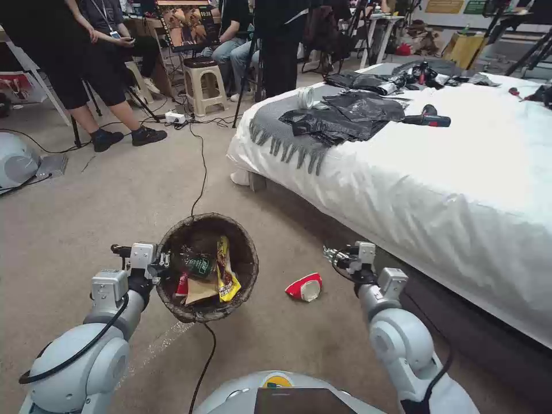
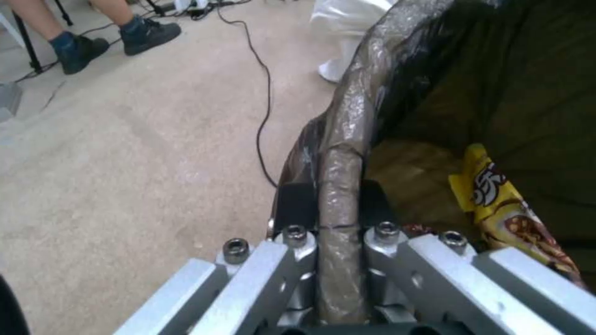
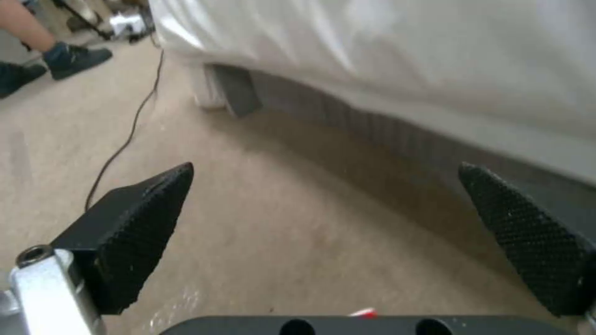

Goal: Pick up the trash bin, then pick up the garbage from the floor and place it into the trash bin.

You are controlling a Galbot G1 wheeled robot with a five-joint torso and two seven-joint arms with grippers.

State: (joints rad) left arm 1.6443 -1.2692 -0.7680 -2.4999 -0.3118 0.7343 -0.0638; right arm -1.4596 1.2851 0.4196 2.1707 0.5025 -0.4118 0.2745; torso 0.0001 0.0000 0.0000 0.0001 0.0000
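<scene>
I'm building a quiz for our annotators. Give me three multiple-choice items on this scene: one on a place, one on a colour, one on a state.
1. Where does the crushed red-and-white paper cup lie?
A in the bin
B on the beige carpet floor
C on the bed
2. What colour is the snack wrapper in the round bin with the dark plastic liner?
A yellow
B blue
C white
3. How is the right gripper?
A shut on the cup
B open
C clamped on the bin

1 B: it lies between bin and right arm.
2 A: yellow in both views.
3 B: pads stand apart, holding nothing; the left gripper clamps the rim.
</scene>
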